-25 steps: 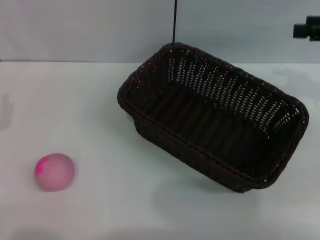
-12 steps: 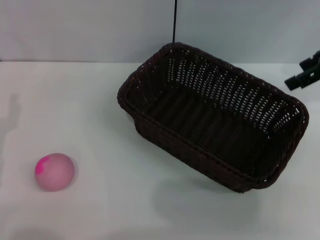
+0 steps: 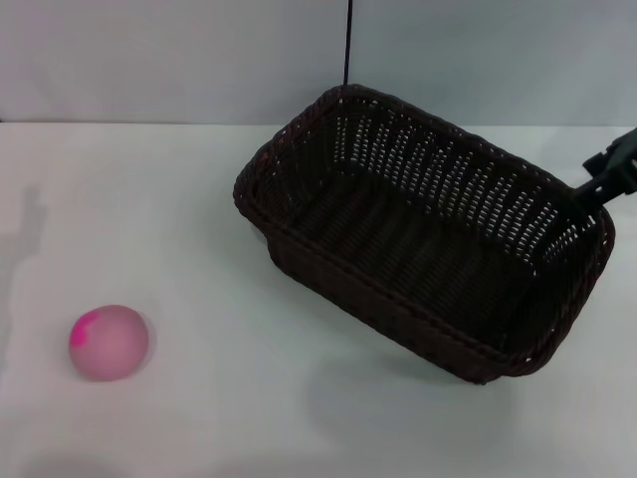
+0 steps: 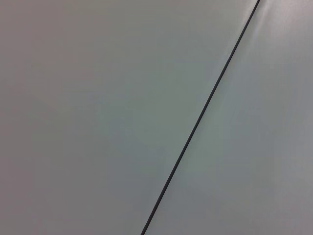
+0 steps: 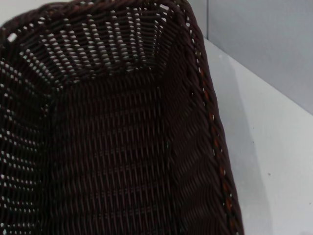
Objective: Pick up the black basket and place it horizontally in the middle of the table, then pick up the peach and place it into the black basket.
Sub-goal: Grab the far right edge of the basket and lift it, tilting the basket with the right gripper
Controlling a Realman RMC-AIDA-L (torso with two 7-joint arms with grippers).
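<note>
**A:** Any brand, label or writing you can read?

**B:** None that I can make out. The black basket (image 3: 423,239) is plain dark wicker, the peach (image 3: 108,342) is pale pink with a magenta patch on its upper left, and the table (image 3: 199,199) is bare white.

**A:** Where is your right gripper?

**B:** My right gripper (image 3: 609,173) comes in at the right edge of the head view, a dark shape beside the basket's far right corner, at about rim height. I can't tell whether it touches the rim or only overlaps it from this angle, but its fingers are apart. My right wrist camera looks down into the basket (image 5: 107,137): woven floor, slatted walls, braided rim, with white table alongside.

**A:** And the left one?

**B:** My left gripper doesn't show anywhere. The left wrist camera shows only a pale grey surface crossed by a thin dark line (image 4: 205,107).

**A:** How does the basket lie?

**B:** It sits on the table right of centre, turned at a slant, one corner toward the back wall and its long side running down to the right. It holds nothing.

**A:** The peach?

**B:** On the table near the front left, well apart from the basket, with nothing touching it.
</note>
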